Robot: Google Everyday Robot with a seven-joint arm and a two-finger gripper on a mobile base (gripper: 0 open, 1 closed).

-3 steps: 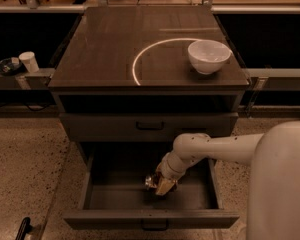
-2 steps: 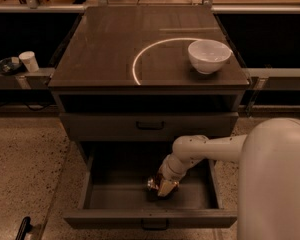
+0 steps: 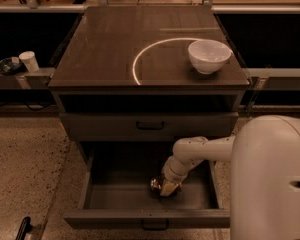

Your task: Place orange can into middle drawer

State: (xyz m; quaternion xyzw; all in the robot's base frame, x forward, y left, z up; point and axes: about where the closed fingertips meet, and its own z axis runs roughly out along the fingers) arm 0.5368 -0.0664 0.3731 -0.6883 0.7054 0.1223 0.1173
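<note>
The middle drawer (image 3: 115,217) is pulled out wide at the bottom of the cabinet, with its dark handle on the front edge. My arm reaches down into it from the right. My gripper (image 3: 162,186) is low inside the drawer, right of centre, and opening at the orange can (image 3: 167,188). The can lies tilted at the drawer floor, its silver end facing left. Whether it rests on the floor I cannot tell.
A white bowl (image 3: 209,56) sits on the cabinet top (image 3: 110,49) at the right, beside a bright ring of light. The upper drawer front (image 3: 90,126) is closed. A white cup (image 3: 28,61) stands on a shelf at far left. My white body (image 3: 272,184) fills the lower right.
My white body has come further into view at the lower right. The gripper and the can stay at nearly the same spot in the drawer.
</note>
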